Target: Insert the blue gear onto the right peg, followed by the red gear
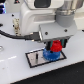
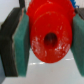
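In the exterior view my gripper [image 1: 56, 46] is shut on the red gear [image 1: 56, 47] and holds it just above the blue gear [image 1: 50, 54]. The blue gear lies on the black-bordered white plate [image 1: 35, 59], at the plate's end toward the exterior view's right. The right peg's tip shows above the blue gear, beside the red gear. A shorter thin pin [image 1: 36, 58] stands on the plate to the exterior view's left. In the wrist view the red gear [image 2: 50, 35] fills the frame between my two teal pads [image 2: 20, 45], and a sliver of the blue gear [image 2: 64, 5] shows behind it.
The plate lies on a white table [image 1: 15, 72]. A black cable [image 1: 15, 36] runs from the arm's body toward the exterior view's left. Dark background lies beyond the table.
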